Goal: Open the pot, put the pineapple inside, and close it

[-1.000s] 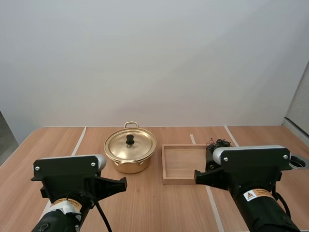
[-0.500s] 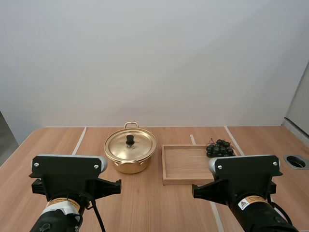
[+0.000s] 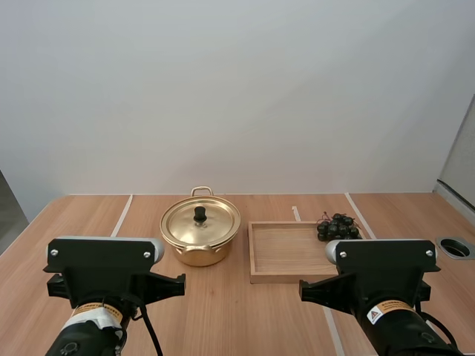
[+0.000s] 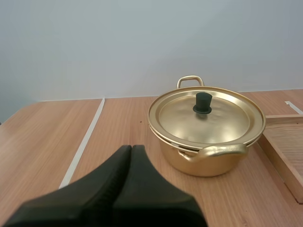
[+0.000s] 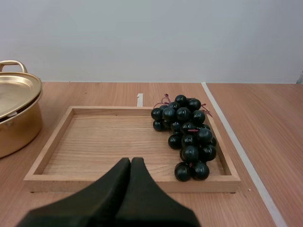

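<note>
On the left, the left gripper [image 4: 131,150], fingers pressed together on nothing, faces the gold pot [image 3: 199,251] with its lid [image 3: 217,222] on. To the right, the right gripper [image 5: 131,161], equally closed, faces the wooden tray [image 3: 286,277]; grapes [image 3: 338,227] lie along its right side.

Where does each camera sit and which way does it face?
High view: behind, above both arms, looking down at gold lidded metal pot, wooden tray, dark grape bunch.
Left wrist view: on left arm, faces pot; shut left gripper shows.
Right wrist view: on right arm, faces tray, grapes; shut right gripper shows.
Both wrist views share pot, tray.
</note>
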